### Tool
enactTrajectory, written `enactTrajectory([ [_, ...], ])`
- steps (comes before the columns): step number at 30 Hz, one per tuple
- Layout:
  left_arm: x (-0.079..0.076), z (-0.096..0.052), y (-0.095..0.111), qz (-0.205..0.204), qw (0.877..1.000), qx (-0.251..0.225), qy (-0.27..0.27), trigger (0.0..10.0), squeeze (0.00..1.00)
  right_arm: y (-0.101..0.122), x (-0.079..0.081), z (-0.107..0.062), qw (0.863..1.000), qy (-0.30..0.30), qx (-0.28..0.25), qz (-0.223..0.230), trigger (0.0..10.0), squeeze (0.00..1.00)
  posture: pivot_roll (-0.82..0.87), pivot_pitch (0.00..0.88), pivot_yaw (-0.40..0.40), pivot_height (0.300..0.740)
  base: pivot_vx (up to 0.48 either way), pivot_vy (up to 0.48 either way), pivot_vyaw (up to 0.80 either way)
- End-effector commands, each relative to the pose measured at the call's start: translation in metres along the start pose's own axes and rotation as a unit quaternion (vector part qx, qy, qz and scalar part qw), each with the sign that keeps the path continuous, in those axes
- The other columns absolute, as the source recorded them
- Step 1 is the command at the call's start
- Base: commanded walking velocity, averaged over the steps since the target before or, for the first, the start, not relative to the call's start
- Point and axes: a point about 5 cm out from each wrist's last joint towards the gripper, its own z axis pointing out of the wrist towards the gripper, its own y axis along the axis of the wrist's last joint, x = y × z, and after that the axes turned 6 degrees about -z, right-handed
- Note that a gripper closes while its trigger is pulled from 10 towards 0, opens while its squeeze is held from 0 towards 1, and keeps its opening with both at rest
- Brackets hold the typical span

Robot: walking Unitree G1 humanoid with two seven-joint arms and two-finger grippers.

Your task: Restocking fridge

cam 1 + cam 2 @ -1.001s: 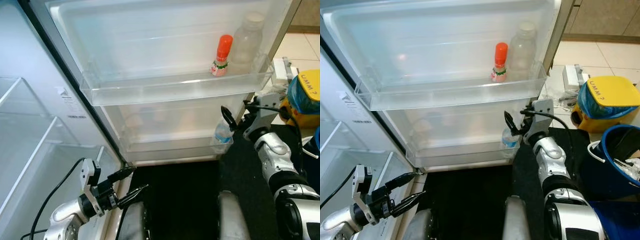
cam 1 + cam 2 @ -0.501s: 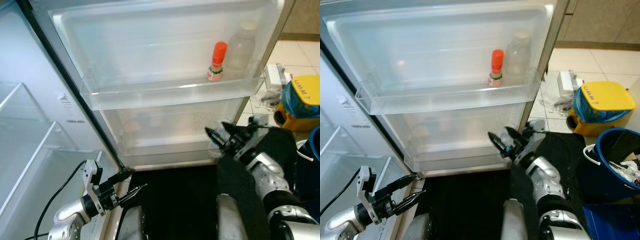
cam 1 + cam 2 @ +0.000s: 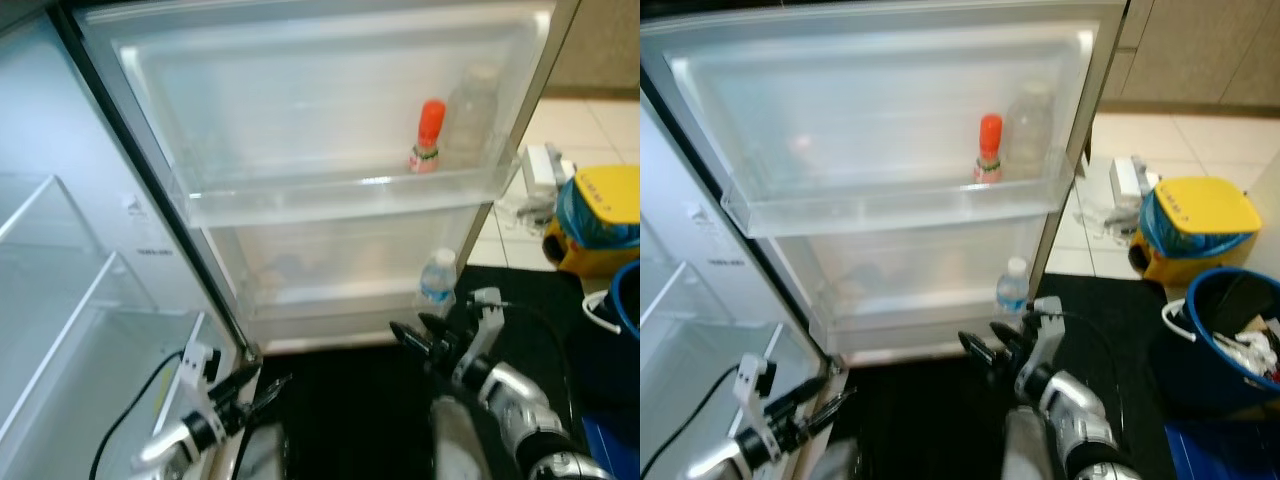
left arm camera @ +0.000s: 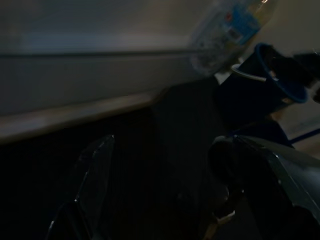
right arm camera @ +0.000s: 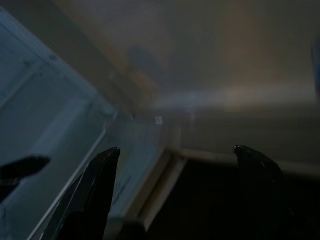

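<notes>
While the water bottle stands in the lower door bin, the right gripper sits just below it, fingers apart and empty. Left gripper hangs low, fingers parted.

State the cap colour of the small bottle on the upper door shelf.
Orange-red cap; clearest in the left eye view.

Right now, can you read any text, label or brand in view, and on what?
Nothing reads clearly.
Yellow lid: dark marks, too blurred to read.
Water bottle in the lower door shelf: blue label, text too small.
Red-capped bottle: label illegible.
Sticker on the fridge wall: print too small.
</notes>
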Motion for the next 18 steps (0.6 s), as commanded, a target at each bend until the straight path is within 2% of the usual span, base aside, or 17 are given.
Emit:
enactTrajectory([
  [1, 0.005, -0.003, -0.009, -0.014, 0.999, 0.006, 0.044, 10.0, 0.00, -0.015, 0.001, -0.005, 0.999, -0.012, 0.033, 0.012, 10.0, 0.00, 0.00, 0.098, 0.048, 0.609, 0.000, 0.000, 0.00],
  [4, 0.011, -0.006, -0.020, -0.041, 0.995, 0.018, 0.093, 10.0, 0.00, -0.031, 0.000, -0.013, 0.997, -0.033, 0.064, 0.026, 10.0, 0.00, -0.01, 0.089, 0.049, 0.623, 0.000, 0.000, 0.00],
  [7, 0.012, -0.008, -0.026, -0.054, 0.992, 0.026, 0.109, 10.0, 0.00, -0.037, 0.000, -0.016, 0.996, -0.042, 0.075, 0.033, 10.0, 0.00, -0.01, 0.089, 0.049, 0.633, 0.000, 0.000, 0.00],
  [10, 0.015, -0.017, -0.043, -0.086, 0.983, 0.048, 0.156, 10.0, 0.00, -0.052, 0.001, -0.024, 0.992, -0.065, 0.100, 0.047, 10.0, 0.00, -0.01, 0.085, 0.048, 0.638, 0.000, 0.000, 0.00],
  [13, 0.017, -0.021, -0.049, -0.099, 0.978, 0.054, 0.176, 10.0, 0.00, -0.059, 0.002, -0.027, 0.988, -0.078, 0.120, 0.048, 10.0, 0.00, 0.00, 0.083, 0.047, 0.638, 0.000, 0.000, 0.00],
  [14, 0.019, -0.025, -0.053, -0.110, 0.973, 0.056, 0.196, 10.0, 0.00, -0.064, 0.002, -0.029, 0.986, -0.091, 0.135, 0.045, 10.0, 0.00, 0.00, 0.081, 0.047, 0.638, -0.364, 0.000, 0.00],
  [18, 0.022, -0.030, -0.056, -0.127, 0.966, 0.046, 0.219, 10.0, 0.00, -0.068, 0.001, -0.031, 0.982, -0.105, 0.151, 0.045, 10.0, 0.00, 0.00, 0.079, 0.045, 0.638, -0.384, 0.000, 0.00],
])
